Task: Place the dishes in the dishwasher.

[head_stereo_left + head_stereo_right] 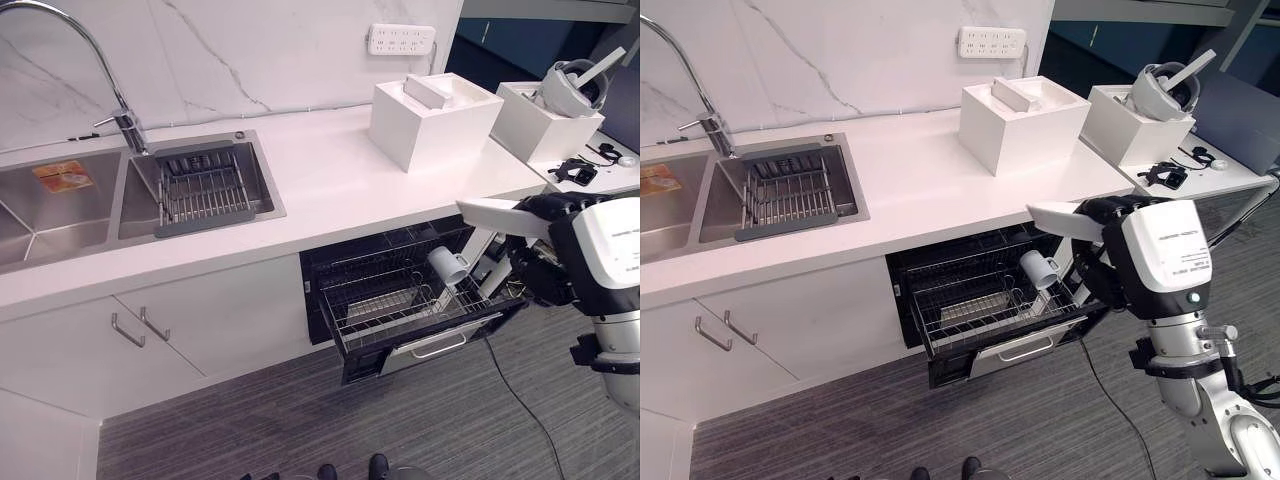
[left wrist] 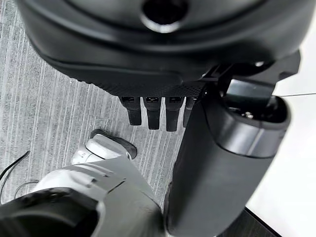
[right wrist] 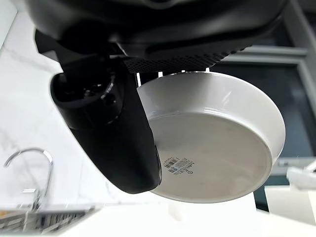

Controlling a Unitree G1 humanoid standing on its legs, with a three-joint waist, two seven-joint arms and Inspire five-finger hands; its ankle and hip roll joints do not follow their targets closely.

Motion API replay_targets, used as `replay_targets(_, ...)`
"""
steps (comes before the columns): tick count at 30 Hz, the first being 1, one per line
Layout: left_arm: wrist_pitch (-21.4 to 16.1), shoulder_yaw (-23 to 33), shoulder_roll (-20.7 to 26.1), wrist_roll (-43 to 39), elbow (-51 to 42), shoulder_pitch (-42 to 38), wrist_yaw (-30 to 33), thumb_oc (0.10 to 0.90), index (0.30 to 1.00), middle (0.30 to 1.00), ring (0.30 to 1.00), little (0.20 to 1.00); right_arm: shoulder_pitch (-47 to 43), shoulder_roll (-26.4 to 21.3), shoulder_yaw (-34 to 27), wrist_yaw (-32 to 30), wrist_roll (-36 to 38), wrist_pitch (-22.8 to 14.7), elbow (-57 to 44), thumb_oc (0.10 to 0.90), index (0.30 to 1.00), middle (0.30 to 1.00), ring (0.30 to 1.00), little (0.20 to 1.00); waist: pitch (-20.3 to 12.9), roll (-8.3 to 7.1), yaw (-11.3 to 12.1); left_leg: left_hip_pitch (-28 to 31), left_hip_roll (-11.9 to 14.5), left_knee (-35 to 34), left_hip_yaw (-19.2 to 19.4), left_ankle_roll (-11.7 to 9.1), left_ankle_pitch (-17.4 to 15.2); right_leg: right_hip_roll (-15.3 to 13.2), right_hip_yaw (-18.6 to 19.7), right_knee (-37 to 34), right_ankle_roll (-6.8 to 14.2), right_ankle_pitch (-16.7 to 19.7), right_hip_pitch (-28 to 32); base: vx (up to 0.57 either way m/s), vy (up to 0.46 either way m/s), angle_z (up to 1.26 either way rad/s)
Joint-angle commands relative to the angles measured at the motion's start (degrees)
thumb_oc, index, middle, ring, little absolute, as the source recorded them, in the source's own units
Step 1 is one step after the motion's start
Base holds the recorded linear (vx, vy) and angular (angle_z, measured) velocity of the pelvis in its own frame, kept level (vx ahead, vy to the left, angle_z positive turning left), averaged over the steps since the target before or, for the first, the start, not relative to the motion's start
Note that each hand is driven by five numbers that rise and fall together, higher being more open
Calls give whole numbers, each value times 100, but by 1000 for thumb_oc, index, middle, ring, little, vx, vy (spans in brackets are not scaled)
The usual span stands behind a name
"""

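**Plate held on edge above the open rack**

Now the right hand [image 1: 1110, 215] is pinching a white plate [image 3: 212, 153], thumb across its underside and fingers over the rim. In the head views the plate juts upright and edge-on toward the left, just above the right end of the pulled-out dishwasher rack [image 1: 985, 300]. The rack lies below and to the left of the hand, and a white mug [image 1: 1040, 268] already sits tipped in its right part, right under the plate. My read: the plate is already up on edge and must go down left of the mug.

The left hand [image 2: 153, 111] hangs over grey carpet, fingers relaxed, holding nothing. A white counter [image 1: 330, 180] runs behind, with a steel sink [image 1: 200, 185] at far left and white boxes [image 1: 435, 120] at far right.
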Motion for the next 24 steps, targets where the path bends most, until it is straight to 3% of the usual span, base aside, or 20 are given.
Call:
replay_targets(1,-172,-336,181,354,98,-191,-315,800,900,900,900,900,-810,-87,-161,77,366,-108,77,400,300,300,300,300,-100,14,54,49,638,512,182,-466,-1056,-150,101,320,455,-956,142,-17,-80,6)
replay_targets(8,-78,-456,318,229,53,-234,-313,800,900,900,900,900,-1046,-243,771,1202,556,19,752,400,300,300,300,300,-130,9,152,50,649,512,107,-517,-1006,-159,-51,320,408,-1013,232,-9,-54,7)
replay_targets(13,64,-679,442,228,-33,-259,-366,800,900,900,900,900,-1474,-322,1449,1656,903,552,1500,400,300,300,300,300,-120,25,316,23,626,512,-2,-533,-958,-201,-192,320,375,-1046,301,-8,-29,17)
replay_targets(24,174,-814,627,327,-188,-156,-351,800,900,900,900,900,-2365,-154,2185,1005,423,943,2604,400,300,300,300,300,-87,148,641,-17,556,512,-215,-516,-907,-325,-383,320,396,-1055,373,17,-23,18)
